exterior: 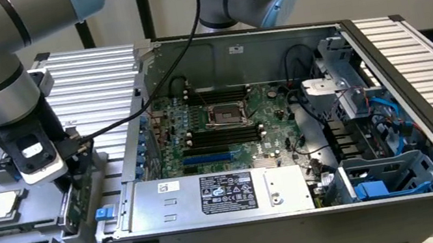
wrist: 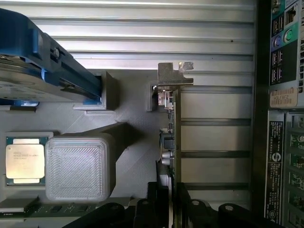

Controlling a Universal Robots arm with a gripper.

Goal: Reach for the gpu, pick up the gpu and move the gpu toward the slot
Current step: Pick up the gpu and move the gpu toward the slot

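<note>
Wrist view: gpu (wrist: pixel 174 123) is seen edge-on, standing upright in the grey fixture (wrist: pixel 128 114), with its silver bracket (wrist: pixel 174 76) at one end. Gripper (wrist: pixel 172 187) is clamped on the card at the end opposite the bracket, one finger against each face with no gap visible. Finger bases are cut off by the frame. Card's lower edge is out of sight in the fixture. Processor chip (wrist: pixel 24 157) sits in its own pocket, well apart. Hard drive (wrist: pixel 42 76) with blue rails is partly cropped.

Exterior view: fixture sits on the ribbed worktop (exterior: pixel 95 76), just beside the open PC case (exterior: pixel 305 229), on the exterior view's left. Arm blocks most of the card, so only a green sliver shows below the gripper. Blue slots (exterior: pixel 205 160) on the motherboard (exterior: pixel 263 110) are well apart from the card.
</note>
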